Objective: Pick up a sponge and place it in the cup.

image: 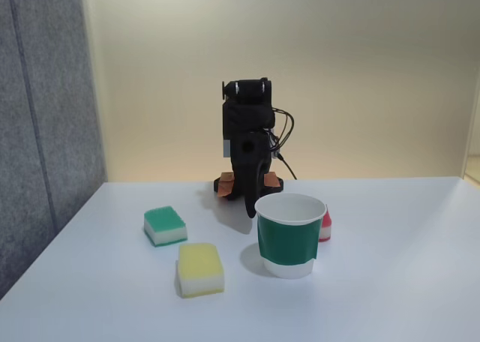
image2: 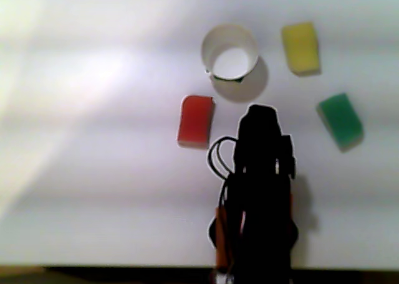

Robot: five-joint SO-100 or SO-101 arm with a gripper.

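A white paper cup (image: 290,237) with a wide dark green band is standing upright on a smooth, matte white table (image: 390,282) in the fixed view. Its rim is round and its wall is tapering toward a white base. In the other view, taken from above, the cup (image2: 229,47) is showing a circular white mouth and a pale, bare interior.

The sponge (image2: 196,120), a small rectangular block with a red top, is lying flat on the table, just beside the cup; in the fixed view it (image: 325,226) is peeking out from behind the cup's right side, red over a white layer.

A green-and-white sponge (image: 165,226) is lying to the left in the fixed view, with a yellow-and-white sponge (image: 200,269) nearer the camera; both are soft-looking blocks with rounded corners.

The black arm (image: 247,143) is sitting folded at the far side of the table, with dark cables looping at its side. Its gripper (image: 250,205) is pointing down behind the cup, apart from every sponge; the fingers are appearing as one dark tapered shape, so their opening cannot be told, and nothing is seen in their grasp.
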